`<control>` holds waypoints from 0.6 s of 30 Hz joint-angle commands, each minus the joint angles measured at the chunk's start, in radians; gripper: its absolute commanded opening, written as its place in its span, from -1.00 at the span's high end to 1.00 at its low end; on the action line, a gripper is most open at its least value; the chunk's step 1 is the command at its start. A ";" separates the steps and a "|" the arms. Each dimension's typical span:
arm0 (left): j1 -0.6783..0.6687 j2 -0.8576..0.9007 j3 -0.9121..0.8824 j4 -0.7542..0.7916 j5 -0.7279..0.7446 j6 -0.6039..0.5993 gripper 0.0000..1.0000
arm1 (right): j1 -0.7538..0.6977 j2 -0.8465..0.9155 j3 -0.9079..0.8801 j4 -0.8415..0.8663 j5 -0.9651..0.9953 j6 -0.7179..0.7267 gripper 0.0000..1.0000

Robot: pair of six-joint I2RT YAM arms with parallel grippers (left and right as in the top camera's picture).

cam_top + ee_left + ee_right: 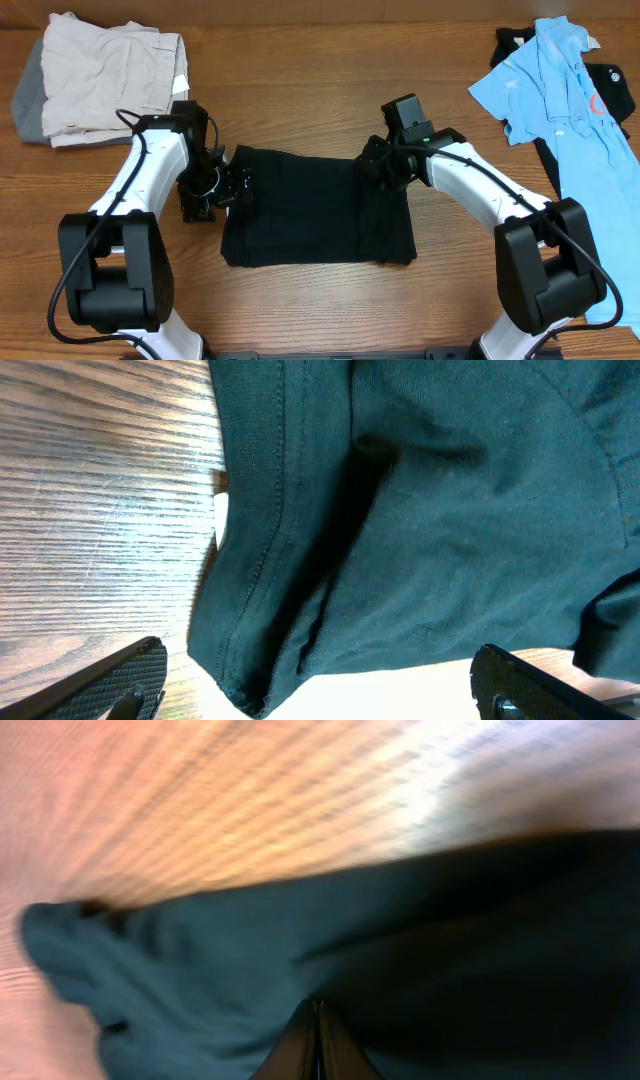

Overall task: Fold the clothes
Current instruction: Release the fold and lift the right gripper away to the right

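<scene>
The black shirt [310, 210] lies partly folded into a rough rectangle in the middle of the table. My left gripper [222, 192] is at its upper left corner, open. In the left wrist view the wide-apart fingers [120, 680] flank a hemmed corner of the shirt [420, 510], with a white label [219, 520] peeking from under the edge. My right gripper [372, 168] is at the shirt's upper right edge. In the blurred right wrist view its fingers [318, 1025] are pressed together with their tips in the dark fabric [200, 960]. A light blue polo [560, 90] lies at the far right.
A dark garment [612, 85] lies under the polo at the right edge. Beige folded clothes [105, 80] sit on a grey piece [28, 100] at the back left. Bare wooden table [300, 90] surrounds the shirt.
</scene>
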State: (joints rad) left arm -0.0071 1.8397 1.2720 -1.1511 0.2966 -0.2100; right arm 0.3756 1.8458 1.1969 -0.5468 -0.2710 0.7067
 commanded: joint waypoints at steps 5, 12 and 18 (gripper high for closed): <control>-0.007 -0.031 -0.002 0.000 0.009 -0.003 -1.00 | -0.019 -0.033 0.187 -0.212 -0.022 -0.067 0.92; -0.007 -0.031 -0.002 0.000 0.011 -0.003 -1.00 | -0.038 -0.119 0.384 -0.629 0.221 -0.116 0.92; -0.007 -0.031 -0.002 0.000 0.018 -0.003 -0.99 | -0.037 -0.104 0.282 -0.634 0.196 -0.184 0.92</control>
State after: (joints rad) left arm -0.0071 1.8397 1.2701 -1.1511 0.2966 -0.2100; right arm 0.3363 1.7241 1.5406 -1.2049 -0.0929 0.5663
